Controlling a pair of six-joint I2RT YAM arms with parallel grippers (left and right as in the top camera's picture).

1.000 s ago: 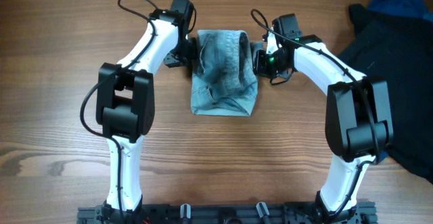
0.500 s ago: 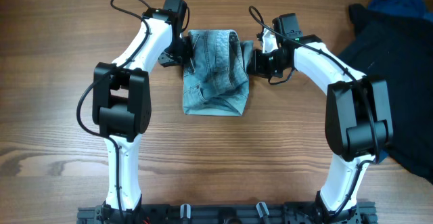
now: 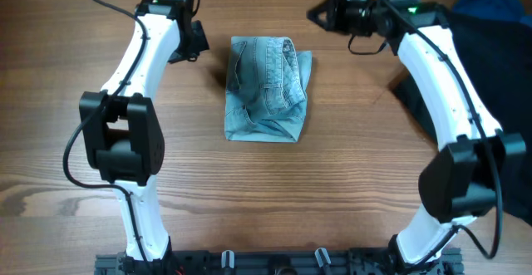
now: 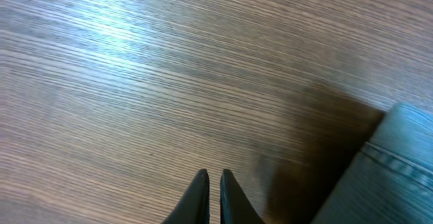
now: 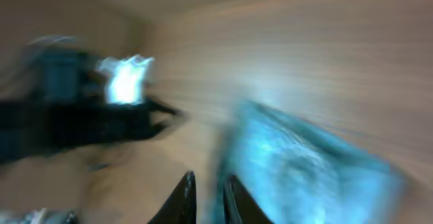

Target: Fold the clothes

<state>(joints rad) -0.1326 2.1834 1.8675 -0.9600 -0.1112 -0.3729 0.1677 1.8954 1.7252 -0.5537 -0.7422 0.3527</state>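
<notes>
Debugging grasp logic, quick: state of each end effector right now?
Left end effector: closed, empty.
Right end effector: slightly open, empty; clear of the denim garment.

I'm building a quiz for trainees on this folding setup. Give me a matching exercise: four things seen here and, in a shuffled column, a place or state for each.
Things:
1. denim garment
2. black garment
3. left pincer
4. blue cloth

Place or state:
A. top right corner of the overhead view
B. shut, holding nothing
C. folded, centre of the overhead view
D. along the right edge of the overhead view

Pairs: 1-C; 2-D; 3-B; 4-A
</notes>
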